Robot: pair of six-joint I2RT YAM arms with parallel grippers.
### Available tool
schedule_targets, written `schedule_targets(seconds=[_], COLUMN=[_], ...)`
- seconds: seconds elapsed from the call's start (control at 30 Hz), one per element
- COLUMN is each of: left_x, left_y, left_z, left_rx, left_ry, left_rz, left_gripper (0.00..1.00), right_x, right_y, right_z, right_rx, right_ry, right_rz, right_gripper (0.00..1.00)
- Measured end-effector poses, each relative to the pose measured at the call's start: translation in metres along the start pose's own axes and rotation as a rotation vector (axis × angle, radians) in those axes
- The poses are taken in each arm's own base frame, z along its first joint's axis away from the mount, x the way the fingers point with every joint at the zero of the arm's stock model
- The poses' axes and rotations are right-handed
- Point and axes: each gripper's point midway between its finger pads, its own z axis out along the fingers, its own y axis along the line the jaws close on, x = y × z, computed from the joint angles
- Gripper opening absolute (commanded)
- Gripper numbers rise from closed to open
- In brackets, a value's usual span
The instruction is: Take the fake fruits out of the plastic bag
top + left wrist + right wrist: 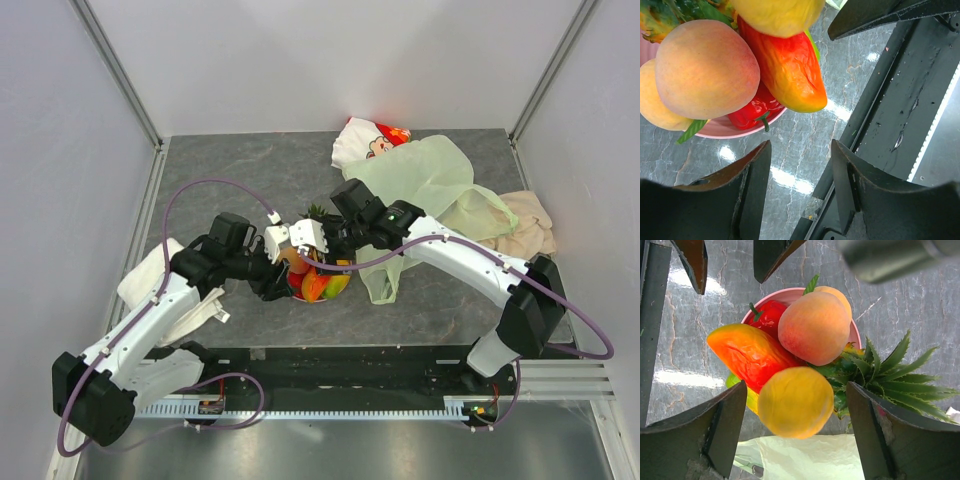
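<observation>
My right tool [796, 386] stands spread, a blurred yellow fruit [796, 402] between its fingers and touching neither. My left tool [801, 145] is spread too, gripping nothing. The fake fruits [320, 283] sit heaped on the pink plate [790, 292]: peach [815, 327], mango [747, 352], red pepper [767, 317] and pineapple [890, 375]. The plastic bag [420, 180] lies on the table [230, 170] at two o'clock from the plate.

fruits [790, 355] heap on plate [720, 132], far-L table [230, 165] open
</observation>
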Motion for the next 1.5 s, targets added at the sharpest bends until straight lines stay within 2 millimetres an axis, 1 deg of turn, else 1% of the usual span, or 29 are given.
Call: schedule_targets(seconds=[0.37,0.5,0.6,0.77,0.8,0.87,0.9,1.0,1.1,1.17,1.23,1.33,1.5], left_x=[0.000,0.000,-0.002,-0.003,-0.003,-0.004,-0.005,-0.016,-0.031,-0.035,-0.034,-0.030,-0.022], left_y=[0.000,-0.001,-0.005,-0.006,-0.006,-0.006,-0.006,-0.005,-0.004,-0.002,0.002,0.009,0.020], left_z=[0.000,0.000,0.001,0.001,0.001,0.001,0.000,-0.004,-0.009,-0.011,-0.013,-0.013,-0.013], left_rx=[0.001,0.009,0.027,0.036,0.037,0.036,0.034,0.027,0.013,0.002,-0.014,-0.033,-0.062], left_ry=[0.001,-0.001,-0.008,-0.013,-0.013,-0.014,-0.017,-0.032,-0.058,-0.056,-0.044,-0.020,0.015], left_rz=[-0.001,0.006,0.022,0.035,0.036,0.037,0.039,0.051,0.070,0.069,0.064,0.049,0.018], left_gripper=[0.59,0.59,0.60,0.62,0.63,0.66,0.69,0.73,0.74,0.74,0.74,0.74,0.74], right_x=[0.001,0.005,0.013,0.036,0.044,0.058,0.067,0.089,0.112,0.129,0.139,0.146,0.154], right_y=[-0.001,-0.002,0.001,0.007,0.008,0.014,0.016,0.022,0.023,0.022,0.019,0.012,0.001], right_z=[0.000,-0.007,-0.024,-0.075,-0.085,-0.095,-0.096,-0.085,-0.056,-0.038,-0.026,-0.017,-0.010], right_rx=[0.007,0.034,0.061,0.166,0.192,0.203,0.200,0.152,0.067,0.026,0.005,0.002,0.008], right_ry=[0.006,0.029,0.065,0.120,0.132,0.158,0.174,0.212,0.241,0.257,0.259,0.247,0.228], right_rz=[-0.001,-0.002,0.021,0.103,0.120,0.144,0.152,0.176,0.208,0.233,0.239,0.221,0.193], right_gripper=[0.90,0.93,0.98,0.98,0.98,0.98,0.98,0.98,0.98,0.98,0.98,0.98,0.98])
